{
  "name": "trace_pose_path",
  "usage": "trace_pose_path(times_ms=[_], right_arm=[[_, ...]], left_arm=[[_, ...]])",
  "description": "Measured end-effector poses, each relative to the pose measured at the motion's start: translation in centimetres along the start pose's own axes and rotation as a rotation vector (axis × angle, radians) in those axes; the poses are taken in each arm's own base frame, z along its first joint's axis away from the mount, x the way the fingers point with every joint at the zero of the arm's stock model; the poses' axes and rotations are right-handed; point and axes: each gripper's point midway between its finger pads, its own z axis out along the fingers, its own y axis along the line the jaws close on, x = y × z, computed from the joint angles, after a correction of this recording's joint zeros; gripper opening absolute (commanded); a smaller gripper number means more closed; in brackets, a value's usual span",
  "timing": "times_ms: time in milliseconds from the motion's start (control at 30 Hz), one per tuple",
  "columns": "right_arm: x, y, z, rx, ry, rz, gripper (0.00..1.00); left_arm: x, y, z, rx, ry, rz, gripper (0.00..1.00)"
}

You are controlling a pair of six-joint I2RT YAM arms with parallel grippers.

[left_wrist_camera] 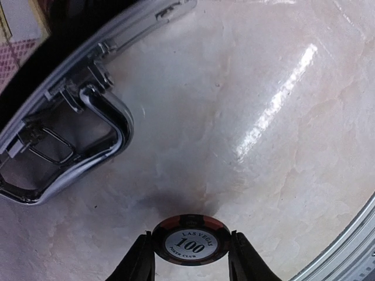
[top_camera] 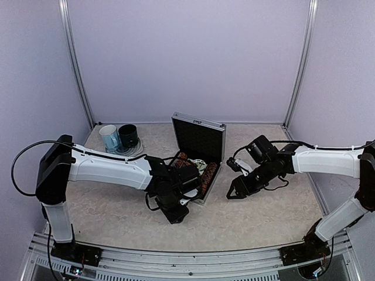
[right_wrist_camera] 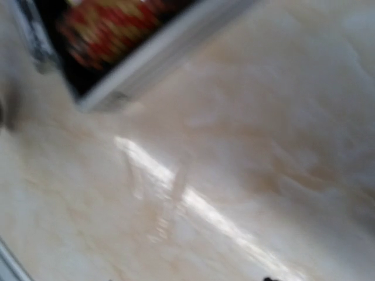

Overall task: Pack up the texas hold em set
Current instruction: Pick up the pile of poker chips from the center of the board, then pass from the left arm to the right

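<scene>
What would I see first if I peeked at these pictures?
A poker chip marked 100, pinched in the left claw just in front of the case. The silver case stands open in the middle, with a light-blue mug and a dark mug at the back left.

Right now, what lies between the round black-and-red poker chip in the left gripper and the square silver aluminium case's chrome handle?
Nothing but bare marbled tabletop between the poker chip and the chrome handle; the left wrist view shows it.
</scene>
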Motion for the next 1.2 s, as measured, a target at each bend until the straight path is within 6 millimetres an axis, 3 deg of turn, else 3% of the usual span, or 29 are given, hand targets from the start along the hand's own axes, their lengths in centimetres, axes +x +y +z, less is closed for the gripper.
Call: trace_pose_path(times_ms=[667,1200], right_arm=[[-2.7,5.9,3.0,-0.37,-0.083,0.107,0.49],[-2.9,9.3,6.3,-0.507,-0.025,0.125,0.48]], left_arm=[[-5.9,-0.4,-3.3,0.072,-0.267,-0.031,0.4],[-7.1,-0.9,-4.3,0.089,-0.312,-0.03,0.4]])
